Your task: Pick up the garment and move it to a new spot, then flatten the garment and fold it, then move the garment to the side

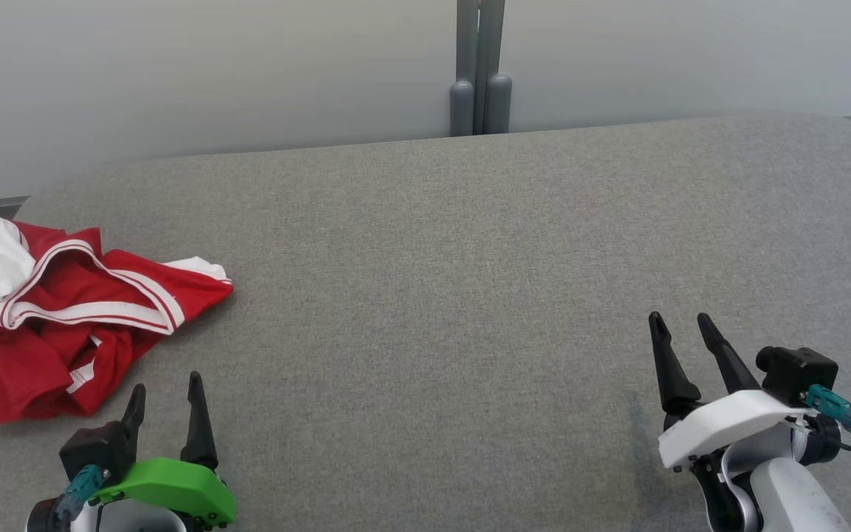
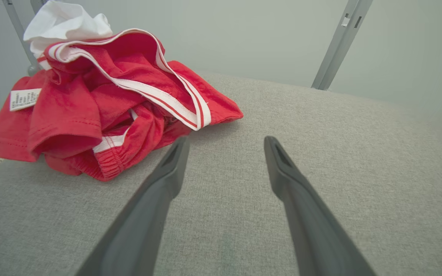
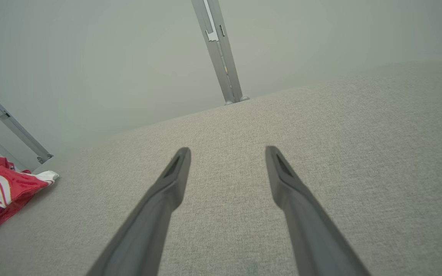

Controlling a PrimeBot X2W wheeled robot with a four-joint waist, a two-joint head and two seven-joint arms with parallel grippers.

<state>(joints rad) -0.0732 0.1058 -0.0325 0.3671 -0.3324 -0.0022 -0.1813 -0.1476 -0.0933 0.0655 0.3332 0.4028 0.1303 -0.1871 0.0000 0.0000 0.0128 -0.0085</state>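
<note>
- Head view: the crumpled red-and-white garment (image 1: 63,318) lies at nine o'clock on the grey fabric table (image 1: 425,258), by its left edge.
- The left gripper (image 1: 165,383) hovers just beside it, garment at its eleven o'clock; jaws spread, holding nothing.
- The right gripper (image 1: 680,318), at four o'clock, is likewise spread and empty.
- Best reach with the left, pinching a thick fold near the white-striped band (image 2: 159,99) so the whole bundle lifts together.

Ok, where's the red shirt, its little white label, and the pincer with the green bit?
red shirt (image 2: 67,111): left wrist view, a red fold.
white label (image 2: 24,99): left wrist view, its middle.
left pincer (image 1: 165,383): head view, between its fingertips.
</note>
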